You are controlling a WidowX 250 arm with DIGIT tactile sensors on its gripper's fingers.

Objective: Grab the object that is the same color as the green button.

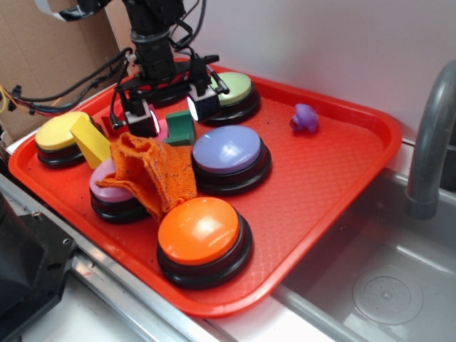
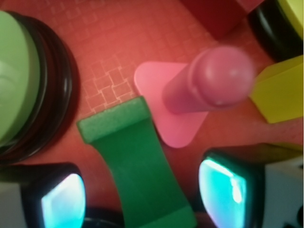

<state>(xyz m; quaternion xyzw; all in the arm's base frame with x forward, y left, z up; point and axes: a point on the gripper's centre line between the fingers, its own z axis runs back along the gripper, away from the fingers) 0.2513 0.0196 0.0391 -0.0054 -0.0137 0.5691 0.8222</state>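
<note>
My gripper point(image 1: 173, 108) hangs spread wide over the green block point(image 1: 181, 128), gripping nothing, one finger to each side of it. The block lies on the red tray point(image 1: 342, 178), just beside the green button point(image 1: 233, 89) and nearer the front edge than it.

I think the risk lies in the crowding. A pink peg piece point(image 2: 199, 90) sits right against the green block, on the side away from the green button, and its flat base seems to slip partly under the block's edge. If I drop slightly off toward it, one finger could catch the peg, and closing would then pinch both or push the block askew. The block's sides curve inward, so pads set unevenly could squeeze it out.

The wrist view shows this closeness plainly, along with a yellow block point(image 2: 280, 92) farther from the green button than the peg. The exterior view hides the peg almost entirely behind my fingers, yet it alone shows the orange cloth point(image 1: 153, 171) and the lavender button point(image 1: 228, 151) close by.
</note>
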